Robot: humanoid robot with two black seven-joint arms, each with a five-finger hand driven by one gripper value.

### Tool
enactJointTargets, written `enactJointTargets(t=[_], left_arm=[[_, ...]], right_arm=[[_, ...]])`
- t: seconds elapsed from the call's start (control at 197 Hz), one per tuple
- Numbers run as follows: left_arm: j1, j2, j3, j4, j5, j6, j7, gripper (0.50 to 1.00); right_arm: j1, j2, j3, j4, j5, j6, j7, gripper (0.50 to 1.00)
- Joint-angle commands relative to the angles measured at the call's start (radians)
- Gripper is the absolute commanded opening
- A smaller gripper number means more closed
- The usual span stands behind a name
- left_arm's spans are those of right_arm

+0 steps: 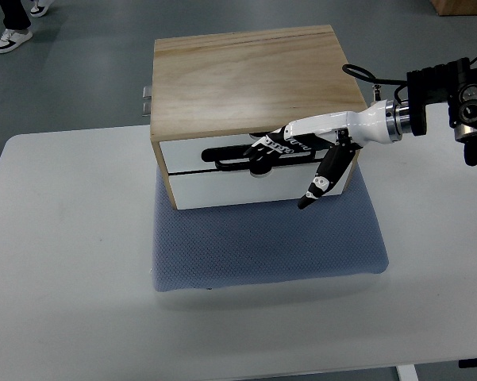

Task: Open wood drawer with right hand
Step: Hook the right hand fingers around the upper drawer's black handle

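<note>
Bare table [71, 262] lies free at left and bottom; the wooden box [254, 79] on its blue mat [270, 246] blocks the upper centre.

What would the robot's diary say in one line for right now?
right hand: fingers at black drawer handle | wood drawer box: drawer looks closed, on blue mat | left hand: not visible

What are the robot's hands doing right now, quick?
Right hand: fingers open at the drawer handle of the wood drawer box.
Left hand: not in view.
</note>
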Motion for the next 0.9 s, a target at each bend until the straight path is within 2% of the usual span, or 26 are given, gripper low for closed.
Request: enactJointTargets(t=[0.0, 0.897], left_arm=[[0.0, 0.0, 0.0, 0.0, 0.0, 0.0, 0.0, 1.0], [0.0, 0.0, 0.0, 0.0, 0.0, 0.0, 0.0, 1.0]], right_arm=[[0.002, -0.001, 0.0, 0.0, 0.001, 0.0, 0.0, 0.944], [0.014, 0.025, -0.021, -0.069, -0.003, 0.0, 0.0, 0.944]])
